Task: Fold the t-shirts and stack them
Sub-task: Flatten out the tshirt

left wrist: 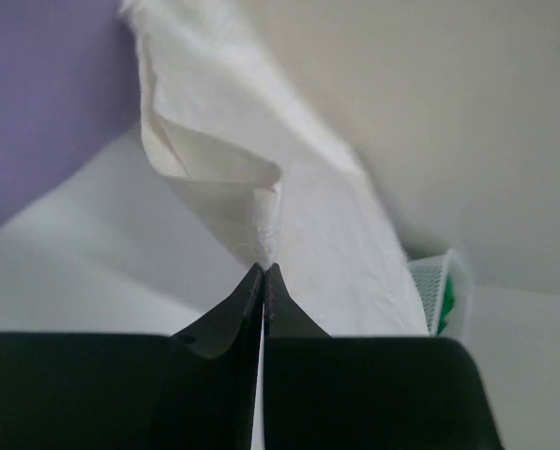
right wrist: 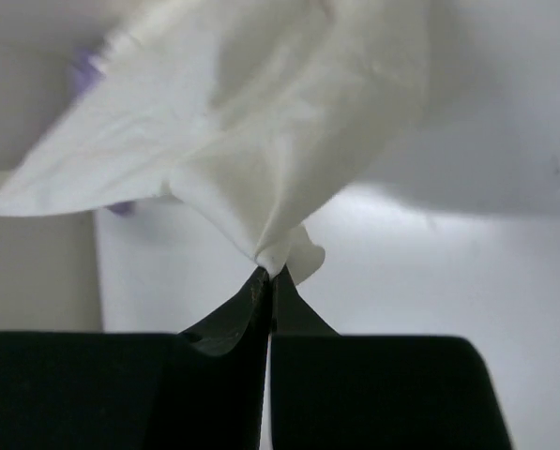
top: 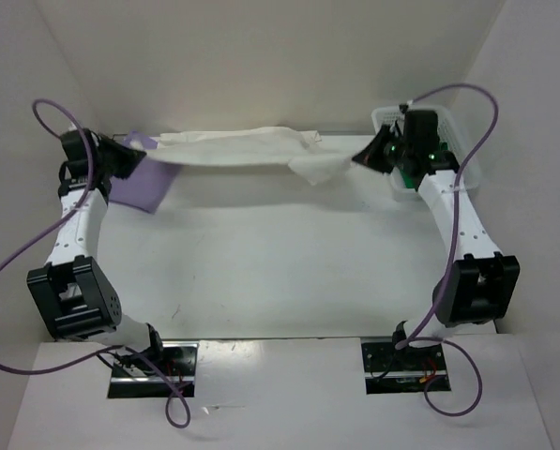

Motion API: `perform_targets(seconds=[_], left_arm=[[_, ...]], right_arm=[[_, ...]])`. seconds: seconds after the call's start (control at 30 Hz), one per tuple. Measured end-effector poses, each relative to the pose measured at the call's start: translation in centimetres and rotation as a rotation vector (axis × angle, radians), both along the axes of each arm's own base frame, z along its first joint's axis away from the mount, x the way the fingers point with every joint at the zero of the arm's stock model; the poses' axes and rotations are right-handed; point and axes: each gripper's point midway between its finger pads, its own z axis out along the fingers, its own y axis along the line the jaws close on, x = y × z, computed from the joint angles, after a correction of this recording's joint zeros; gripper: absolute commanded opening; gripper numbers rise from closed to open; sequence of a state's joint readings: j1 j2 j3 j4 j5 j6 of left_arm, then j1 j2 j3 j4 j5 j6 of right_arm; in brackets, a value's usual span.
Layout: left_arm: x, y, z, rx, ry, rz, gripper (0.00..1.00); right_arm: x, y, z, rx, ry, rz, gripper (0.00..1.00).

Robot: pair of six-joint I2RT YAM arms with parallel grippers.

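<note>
L end effector [left wrist: 264, 272] and R end effector [right wrist: 265, 274] each pinched an end of cream t-shirt [top: 233, 150], stretched btwn them above table [top: 261, 262]. Lavender t-shirt [top: 141, 187] lay below its L end; green t-shirt [top: 407, 174] sat in basket [top: 469, 171].

Three t-shirts are in view: one cream white t-shirt [top: 237, 150], one lavender t-shirt [top: 141, 186] and one bright green t-shirt [top: 409, 175], of which only a scrap shows. One white mesh basket [top: 468, 170] stands at the far right corner of the one tabletop [top: 280, 272]. There are two arms, the left arm [top: 78, 220] and the right arm [top: 458, 220], each with one tool, the left tool [top: 129, 156] and the right tool [top: 366, 157], and two purple cables [top: 6, 274], one per side.
</note>
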State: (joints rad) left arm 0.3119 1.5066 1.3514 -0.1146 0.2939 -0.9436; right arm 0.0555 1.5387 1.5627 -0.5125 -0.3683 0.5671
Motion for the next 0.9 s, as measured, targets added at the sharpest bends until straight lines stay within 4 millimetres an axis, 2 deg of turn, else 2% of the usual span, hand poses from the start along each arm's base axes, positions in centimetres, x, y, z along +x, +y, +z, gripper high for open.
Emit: perform_targets(seconds=[0.03, 0.1, 0.13, 0.2, 0.27, 0.43, 0.57, 0.73, 0.83, 0.9], left_arm=[[-1.1, -0.3, -3.1, -0.016, 0.072, 0.002, 0.00], [-3.6, -0.9, -7.7, -0.033, 0.182, 0.002, 0.00], [-4.9, -1.3, -9.3, -0.041, 0.221, 0.001, 0.00], [-7.0, -2.0, -11.1, -0.050, 0.262, -0.003, 0.00], [-9.1, -2.6, -12.6, -0.042, 0.296, -0.012, 0.00], [-13.2, -3.8, -15.7, -0.034, 0.380, -0.032, 0.02], [-16.6, -4.8, -17.4, -0.043, 0.452, -0.045, 0.02], [-19.0, -5.6, -18.5, -0.059, 0.527, -0.060, 0.00], [-19.4, -6.1, -18.6, -0.077, 0.551, -0.080, 0.00], [-18.7, -6.4, -17.3, -0.086, 0.555, -0.102, 0.00]], right_arm=[[-1.2, -0.2, -3.3, -0.018, 0.076, -0.002, 0.00], [-4.5, -0.6, -9.1, -0.045, 0.229, -0.006, 0.00], [-6.3, -0.9, -11.3, -0.059, 0.296, -0.011, 0.00], [-9.0, -1.2, -13.5, -0.075, 0.377, -0.018, 0.00], [-11.1, -1.5, -13.9, -0.085, 0.412, -0.024, 0.00], [-14.4, -1.8, -12.1, -0.087, 0.391, -0.029, 0.00], [-18.1, -1.9, -13.5, -0.091, 0.478, -0.025, 0.00], [-22.6, -1.5, -15.6, -0.073, 0.605, -0.021, 0.00], [-23.1, -1.3, -14.4, -0.072, 0.602, -0.023, 0.00], [-21.6, -1.3, -11.4, -0.065, 0.538, -0.035, 0.00]])
